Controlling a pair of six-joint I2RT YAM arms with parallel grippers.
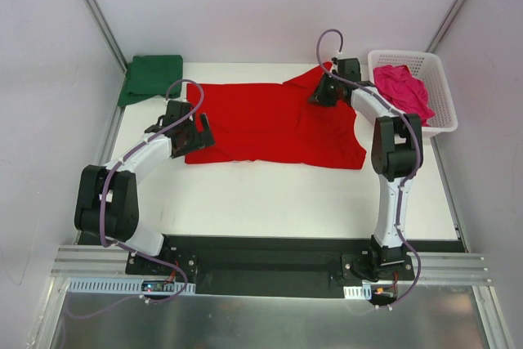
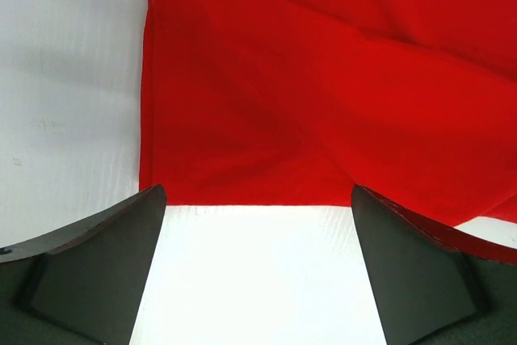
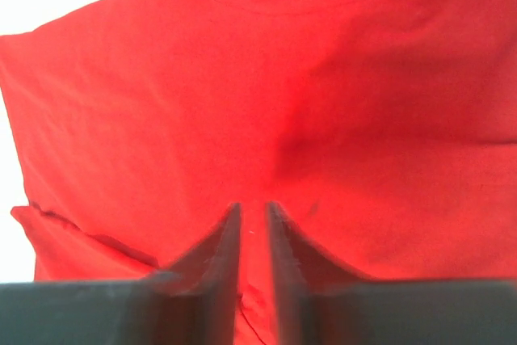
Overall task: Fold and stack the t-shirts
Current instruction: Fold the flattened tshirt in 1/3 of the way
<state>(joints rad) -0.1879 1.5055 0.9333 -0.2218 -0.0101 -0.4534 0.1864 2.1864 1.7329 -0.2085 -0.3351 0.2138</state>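
While the red t-shirt (image 1: 270,124) lies spread mid-frame on the bench (image 1: 286,202) in the top view, the left wrist view shows the left gripper (image 2: 258,199) released, just short of the hem. The right wrist view shows the right gripper (image 3: 253,212) slightly open at the red cloth.

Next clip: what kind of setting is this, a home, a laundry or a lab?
Most likely a lab test cell, not a home: plain white panel walls on metal posts, a bare white table, and a left arm and right arm bolted to an aluminium rail.
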